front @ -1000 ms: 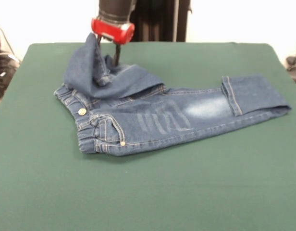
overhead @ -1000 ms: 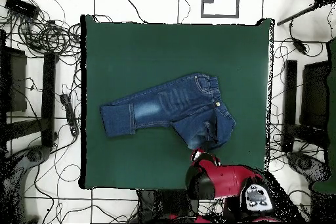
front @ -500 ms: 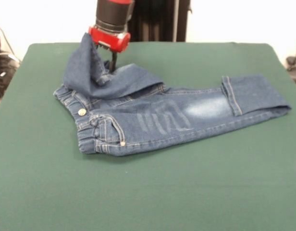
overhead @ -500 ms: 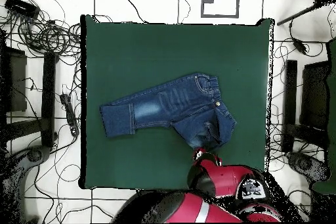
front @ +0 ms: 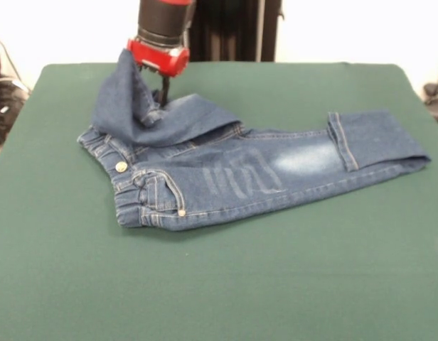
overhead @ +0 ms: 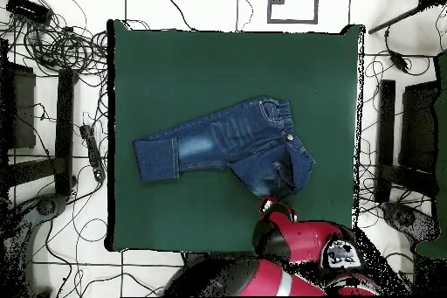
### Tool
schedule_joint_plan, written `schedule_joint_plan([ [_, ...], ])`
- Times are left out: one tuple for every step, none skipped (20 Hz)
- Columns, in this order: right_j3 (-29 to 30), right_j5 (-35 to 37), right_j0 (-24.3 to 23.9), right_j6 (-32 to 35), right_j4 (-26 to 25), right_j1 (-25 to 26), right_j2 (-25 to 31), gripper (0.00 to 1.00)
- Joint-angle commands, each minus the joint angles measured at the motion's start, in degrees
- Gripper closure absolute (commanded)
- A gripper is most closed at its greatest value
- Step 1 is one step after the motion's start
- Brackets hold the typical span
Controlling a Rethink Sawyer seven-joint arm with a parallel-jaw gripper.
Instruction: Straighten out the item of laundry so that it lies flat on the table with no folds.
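Note:
The item of laundry, a small pair of dark blue jeans, lies across the middle of the green table. One leg stretches right, and its cuff is folded back. The other leg is folded over the waist end and pulled up into a peak. My gripper, under the red wrist, is open at that raised leg. In the overhead view the jeans lie mid-table, with the gripper at their lower right edge, mostly hidden by the arm.
Tangled cables and dark stands lie on the floor around the table. A black post stands behind the table's far edge. Bare green felt surrounds the jeans on every side.
The gripper has shifted slightly left. The jeans have hardly moved.

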Motion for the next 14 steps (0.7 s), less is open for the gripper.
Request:
schedule_joint_plan([
  [-5.05, 8.62, -7.16, -2.13, -0.86, -5.41, 10.32, 0.0],
  [-4.62, 9.98, -8.63, -3.23, -1.36, -6.78, 11.88, 0.0],
  [-3.35, 11.93, -10.62, -4.75, -1.83, -9.45, 13.85, 0.0],
  [-2.71, 13.26, -12.08, -5.81, -2.03, -10.96, 15.36, 0.0],
  [-2.11, 14.56, -13.5, -6.9, -2.17, -12.18, 16.89, 0.0],
  [-1.5, 15.86, -14.91, -8.0, -2.32, -13.39, 18.43, 0.0],
  [-0.78, 17.23, -16.25, -9.07, -2.22, -14.79, 19.86, 0.0],
  [-0.06, 18.6, -17.58, -10.15, -2.11, -16.19, 21.3, 0.0],
  [0.67, 19.95, -18.93, -11.12, -1.86, -17.43, 22.74, 0.0],
  [1.33, 21.19, -19.99, -11.98, -1.61, -18.73, 23.96, 0.0],
  [2.03, 22.47, -21.12, -12.79, -1.28, -19.91, 25.31, 0.0],
  [2.55, 23.56, -21.94, -13.39, -1.03, -20.93, 26.32, 0.0],
  [3.08, 24.52, -22.64, -13.84, -0.7, -21.94, 27.16, 0.0],
  [3.35, 25.21, -22.98, -13.95, -0.67, -22.65, 27.69, 0.0],
])
